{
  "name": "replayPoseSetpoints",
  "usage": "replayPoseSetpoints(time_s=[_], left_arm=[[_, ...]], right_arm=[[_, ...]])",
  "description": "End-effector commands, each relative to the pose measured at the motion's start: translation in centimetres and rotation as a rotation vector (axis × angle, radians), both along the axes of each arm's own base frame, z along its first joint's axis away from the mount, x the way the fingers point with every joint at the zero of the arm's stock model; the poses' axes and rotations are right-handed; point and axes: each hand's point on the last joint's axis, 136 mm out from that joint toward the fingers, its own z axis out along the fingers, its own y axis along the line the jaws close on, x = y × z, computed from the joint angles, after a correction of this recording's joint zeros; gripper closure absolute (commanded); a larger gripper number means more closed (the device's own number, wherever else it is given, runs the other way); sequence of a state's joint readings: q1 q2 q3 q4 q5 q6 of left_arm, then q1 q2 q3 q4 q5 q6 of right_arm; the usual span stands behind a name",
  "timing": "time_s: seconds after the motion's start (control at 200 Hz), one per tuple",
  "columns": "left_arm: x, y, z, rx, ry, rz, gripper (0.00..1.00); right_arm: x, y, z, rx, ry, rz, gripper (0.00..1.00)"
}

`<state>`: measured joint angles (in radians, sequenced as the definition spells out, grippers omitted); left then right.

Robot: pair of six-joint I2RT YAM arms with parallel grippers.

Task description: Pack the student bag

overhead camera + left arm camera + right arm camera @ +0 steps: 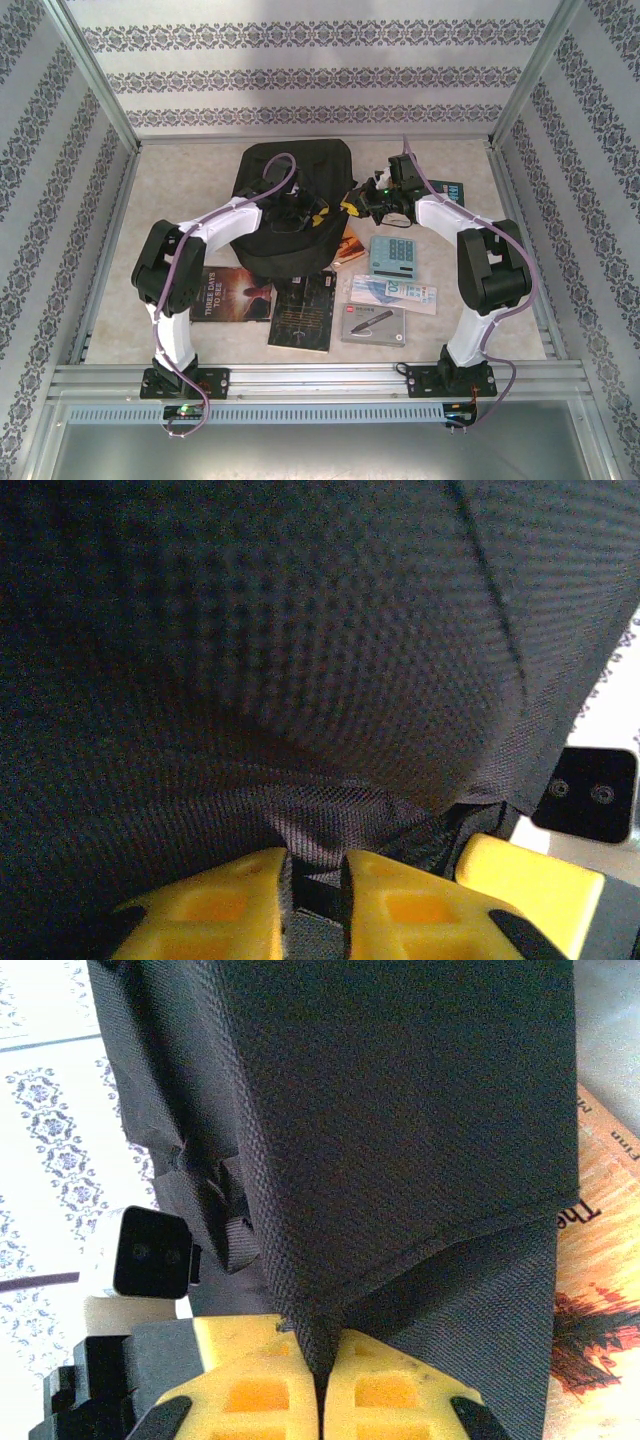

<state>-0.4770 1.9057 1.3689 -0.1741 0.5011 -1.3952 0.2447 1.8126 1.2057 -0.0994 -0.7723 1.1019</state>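
The student bag (pixel 285 190), a big black fabric backpack, lies in the middle of the table toward the back. My left gripper (pixel 306 213) rests on its right half and, in the left wrist view, its yellow fingers (pixel 240 900) pinch a fold of the bag's fabric (pixel 300 660), leaving a narrow gap at my left gripper (pixel 315 865). My right gripper (pixel 352 202) is at the bag's right edge. In the right wrist view my right gripper (pixel 320 1345) is shut tight on a ridge of the bag's cloth (pixel 400 1110).
An orange book (pixel 600 1290) pokes out from under the bag's right side. In front lie a brown book (pixel 237 294), a dark book (pixel 303 310), a grey pen box (pixel 373 323), a calculator (pixel 392 257) and a pale flat packet (pixel 393 291).
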Motion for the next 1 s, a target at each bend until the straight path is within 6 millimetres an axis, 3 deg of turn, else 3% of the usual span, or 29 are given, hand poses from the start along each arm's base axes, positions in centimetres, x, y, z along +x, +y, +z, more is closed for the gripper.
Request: replayPoseSetpoints(time_s=[0.0,0.21,0.465,0.994], left_arm=[[0.0,-0.9,-0.4,-0.018,0.005,0.002,0.86],[0.4,-0.5,0.6,-0.019,-0.019,0.017,1.00],[0.4,1.3,2.1,0.012,-0.057,0.031,1.00],[-1.3,1.6,3.7,0.036,-0.104,-0.023,1.00]], right_arm=[[-0.2,0.5,2.8,0.043,-0.073,0.025,1.00],[-0.2,0.2,2.3,0.034,-0.067,0.023,1.00],[-0.1,-1.0,1.7,0.009,-0.059,0.000,1.00],[0.0,-2.0,1.3,-0.018,-0.053,-0.031,1.00]])
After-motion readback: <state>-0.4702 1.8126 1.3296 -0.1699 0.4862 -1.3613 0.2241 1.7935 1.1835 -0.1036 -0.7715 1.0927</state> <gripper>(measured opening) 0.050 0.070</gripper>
